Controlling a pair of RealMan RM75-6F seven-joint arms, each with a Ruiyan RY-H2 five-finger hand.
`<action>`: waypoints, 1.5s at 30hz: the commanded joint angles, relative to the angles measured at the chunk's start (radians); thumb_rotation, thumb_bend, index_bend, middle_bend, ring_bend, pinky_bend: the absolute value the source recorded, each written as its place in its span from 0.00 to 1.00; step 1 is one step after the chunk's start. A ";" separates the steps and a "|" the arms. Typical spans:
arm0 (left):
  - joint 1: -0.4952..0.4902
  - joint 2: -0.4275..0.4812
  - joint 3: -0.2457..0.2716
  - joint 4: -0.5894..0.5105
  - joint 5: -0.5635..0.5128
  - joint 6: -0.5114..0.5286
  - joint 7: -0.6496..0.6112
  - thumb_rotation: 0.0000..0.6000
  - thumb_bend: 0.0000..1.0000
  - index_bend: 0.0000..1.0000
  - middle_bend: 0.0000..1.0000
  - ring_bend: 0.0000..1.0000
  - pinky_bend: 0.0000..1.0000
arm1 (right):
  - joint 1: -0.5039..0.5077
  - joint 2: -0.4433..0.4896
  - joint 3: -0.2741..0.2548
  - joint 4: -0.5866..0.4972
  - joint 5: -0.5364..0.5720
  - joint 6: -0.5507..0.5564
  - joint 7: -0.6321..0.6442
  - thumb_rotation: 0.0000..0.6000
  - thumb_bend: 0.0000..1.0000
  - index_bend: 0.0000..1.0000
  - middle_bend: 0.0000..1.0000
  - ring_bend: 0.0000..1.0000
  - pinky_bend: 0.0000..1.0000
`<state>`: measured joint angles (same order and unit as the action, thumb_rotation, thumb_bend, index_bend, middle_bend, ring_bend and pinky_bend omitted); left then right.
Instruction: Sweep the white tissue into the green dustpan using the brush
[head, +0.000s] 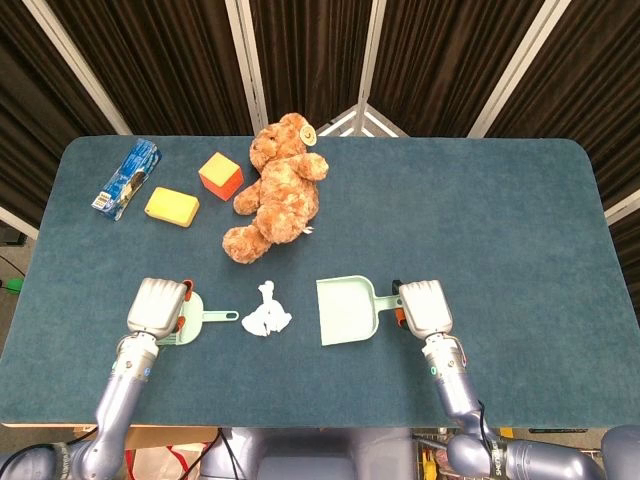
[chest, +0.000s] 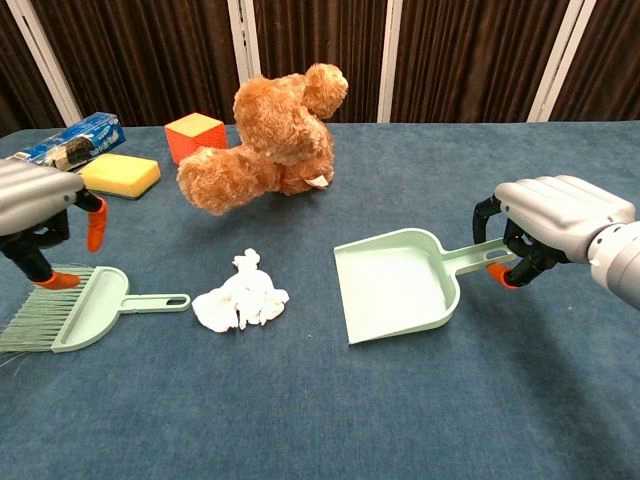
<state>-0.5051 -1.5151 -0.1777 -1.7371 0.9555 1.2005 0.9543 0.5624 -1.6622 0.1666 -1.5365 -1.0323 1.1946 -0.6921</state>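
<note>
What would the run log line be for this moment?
left hand: over brush, not gripping | right hand: holds dustpan handle | tissue: between them, unswept

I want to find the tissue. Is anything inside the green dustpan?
No. The dustpan looks bare inside in both views. The white tissue lies on the table beside its open mouth. The right hand covers the handle's end.
</note>
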 joint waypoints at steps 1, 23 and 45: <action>-0.027 -0.038 -0.005 0.031 -0.042 0.006 0.017 1.00 0.33 0.52 0.98 0.97 1.00 | 0.000 0.000 0.000 0.003 0.000 0.000 0.005 1.00 0.46 0.56 0.92 0.91 0.83; -0.095 -0.138 0.033 0.103 -0.164 0.020 0.025 1.00 0.39 0.48 0.98 0.98 1.00 | 0.001 0.004 -0.001 0.016 0.009 -0.007 0.022 1.00 0.46 0.56 0.92 0.91 0.83; -0.127 -0.196 0.058 0.157 -0.197 0.028 0.001 1.00 0.47 0.55 0.99 0.98 1.00 | -0.001 0.006 -0.009 0.037 0.008 -0.016 0.044 1.00 0.46 0.56 0.92 0.91 0.83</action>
<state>-0.6319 -1.7123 -0.1194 -1.5792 0.7565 1.2276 0.9573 0.5620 -1.6559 0.1574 -1.4993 -1.0242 1.1785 -0.6481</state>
